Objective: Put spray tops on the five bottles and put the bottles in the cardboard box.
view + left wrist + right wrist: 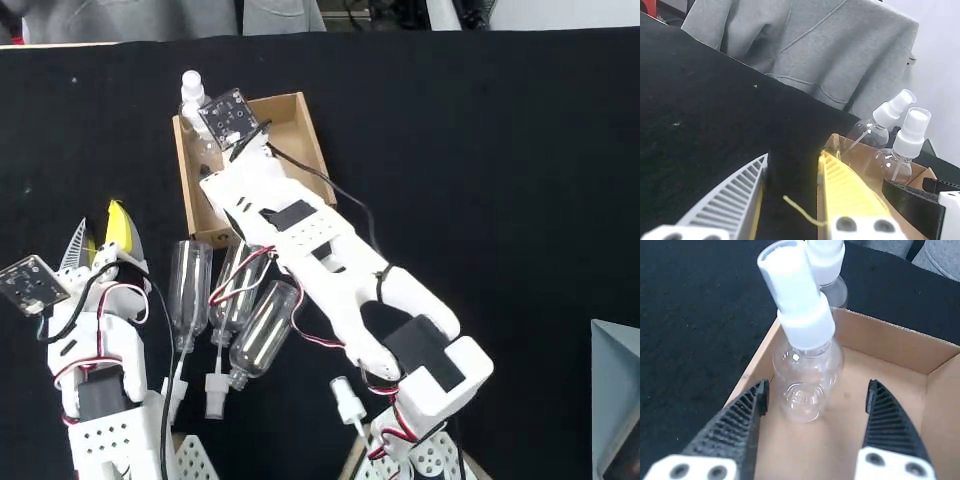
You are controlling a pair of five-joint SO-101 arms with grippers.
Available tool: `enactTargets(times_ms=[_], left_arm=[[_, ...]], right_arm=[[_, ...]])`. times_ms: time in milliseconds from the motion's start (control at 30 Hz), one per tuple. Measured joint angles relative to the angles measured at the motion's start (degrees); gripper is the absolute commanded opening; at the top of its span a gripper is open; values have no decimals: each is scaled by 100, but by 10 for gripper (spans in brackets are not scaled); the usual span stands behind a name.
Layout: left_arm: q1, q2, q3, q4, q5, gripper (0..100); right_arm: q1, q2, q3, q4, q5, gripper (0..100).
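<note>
Over the cardboard box [295,135], the right tool [816,387] hangs released by a capped bottle [807,365]; left tool [793,157] gapes.

Black cloth-covered table [500,150]; grey angular object [618,400] at its edge

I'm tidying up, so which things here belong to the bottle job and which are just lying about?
Job: cardboard box, two capped bottles, three uncapped bottles, loose spray tops.
Lying about: grey garment at the back, grey object at the right edge.
</note>
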Motion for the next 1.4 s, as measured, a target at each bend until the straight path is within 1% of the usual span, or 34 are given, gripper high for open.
enactTargets(times_ms=[133, 200, 367, 533, 767, 1000, 1200, 1400], left_arm=[[0, 0, 0, 0, 0, 149], [0, 0, 0, 123, 0, 149], [0, 0, 0, 193, 0, 149], [-53, 0, 0, 193, 0, 149], [-53, -70, 0, 193, 0, 149], [-53, -114, 0, 193, 0, 149], [-53, -114, 0, 193, -9, 149], [-70, -114, 0, 193, -9, 149]], right_arm=[[0, 0, 97, 0, 0, 263], [0, -18, 132, 53, 0, 263], [0, -642, 202, 598, 0, 263], [0, -888, 202, 967, 0, 263], [0, -976, 202, 1187, 0, 263], [0, -1582, 484, 1231, 0, 262], [0, -2145, 519, 1697, 0, 262], [0, -2207, 519, 1776, 0, 262]])
